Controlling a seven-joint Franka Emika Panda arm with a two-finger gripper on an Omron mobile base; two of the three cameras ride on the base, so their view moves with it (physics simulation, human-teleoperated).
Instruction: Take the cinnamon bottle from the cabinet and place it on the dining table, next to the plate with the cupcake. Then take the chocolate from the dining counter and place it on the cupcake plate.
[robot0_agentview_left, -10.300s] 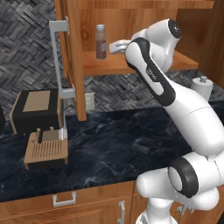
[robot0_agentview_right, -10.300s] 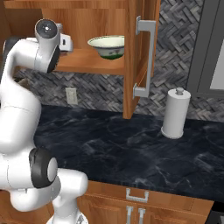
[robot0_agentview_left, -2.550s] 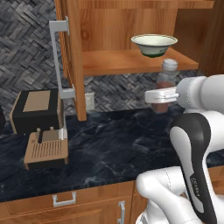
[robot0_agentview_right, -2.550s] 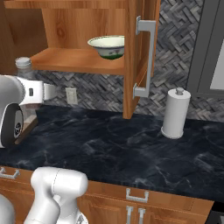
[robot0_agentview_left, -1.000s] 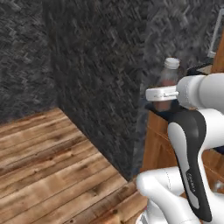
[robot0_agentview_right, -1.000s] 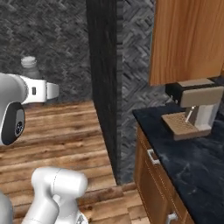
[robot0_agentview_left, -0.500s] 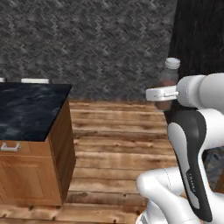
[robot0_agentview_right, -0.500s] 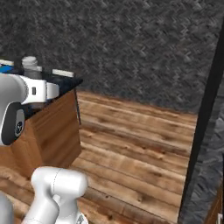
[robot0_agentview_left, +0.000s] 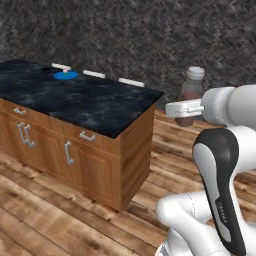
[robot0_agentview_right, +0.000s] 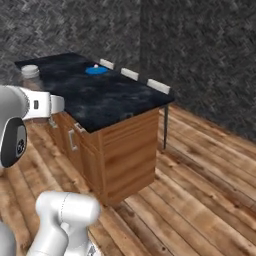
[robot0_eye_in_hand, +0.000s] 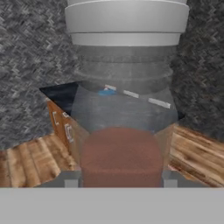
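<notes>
**Carrying the cinnamon to the dining table**

The clear cinnamon bottle with reddish-brown powder and a grey screw cap (robot0_agentview_left: 192, 96) stands upright in the white arm's two-finger gripper (robot0_agentview_left: 186, 109), whose fingers are closed on its lower body — it rides in the air, well apart from the dark marble-topped wooden island (robot0_agentview_left: 95, 107). The blue plate with the cupcake (robot0_agentview_left: 66, 75) sits near the island's far edge, beside a row of white chair backs (robot0_agentview_left: 131, 82). To do this well, keep the bottle vertical, bring the base close to the island's near side, and aim for bare top just beside the plate — not on it. Lower until the bottle rests before opening.
</notes>
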